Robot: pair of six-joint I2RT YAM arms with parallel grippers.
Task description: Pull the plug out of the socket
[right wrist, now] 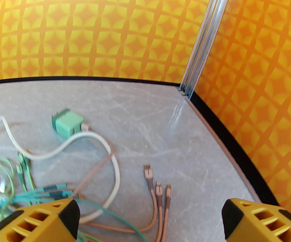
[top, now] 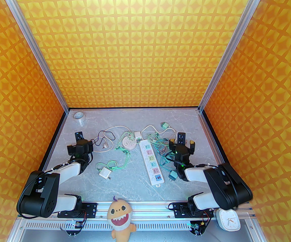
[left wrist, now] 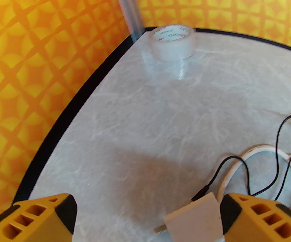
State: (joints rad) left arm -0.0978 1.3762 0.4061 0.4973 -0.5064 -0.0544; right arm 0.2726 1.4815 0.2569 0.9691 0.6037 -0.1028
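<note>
The socket (top: 152,161) is a long white strip with pastel outlet faces, lying lengthwise in the middle of the table. Its near end carries a darker blue block (top: 157,178); I cannot tell whether that is the plug. My left gripper (top: 74,142) hovers at the left, far from the strip, pointing toward the back left corner. In the left wrist view, the left gripper (left wrist: 148,223) is open, and a small white adapter (left wrist: 195,220) on a black wire lies by its right finger. My right gripper (top: 186,140) is just right of the strip's far end. The wrist view shows the right gripper (right wrist: 150,220) open above brown cable tips (right wrist: 158,186).
A tape roll (top: 79,116) stands in the back left corner. A round white socket (top: 129,143), a white charger (top: 105,173), a green charger (top: 164,125) and tangled green cables (top: 160,147) lie around the strip. A plush toy (top: 120,217) and a clock (top: 228,219) sit at the near edge.
</note>
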